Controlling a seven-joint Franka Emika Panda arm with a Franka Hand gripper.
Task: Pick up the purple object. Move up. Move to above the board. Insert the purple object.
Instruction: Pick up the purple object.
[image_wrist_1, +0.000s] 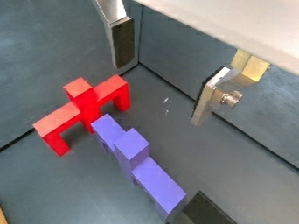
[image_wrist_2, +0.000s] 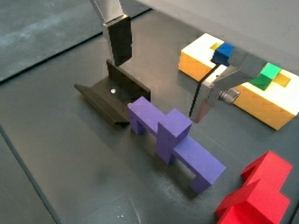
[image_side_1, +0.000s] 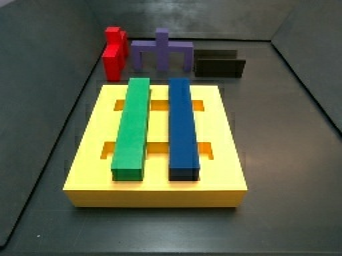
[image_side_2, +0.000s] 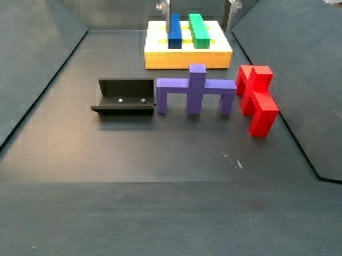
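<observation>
Purple object (image_side_2: 197, 91) on the dark floor, between fixture (image_side_2: 124, 98) and red block (image_side_2: 255, 97), close to each. Beyond it, yellow board (image_side_1: 214, 166) carrying green bar (image_side_1: 132, 127) and blue bar (image_side_1: 182, 128) in its slots. Gripper (image_wrist_2: 163, 66) hovering above the floor near the purple piece, jaws spread wide, holding nothing.
</observation>
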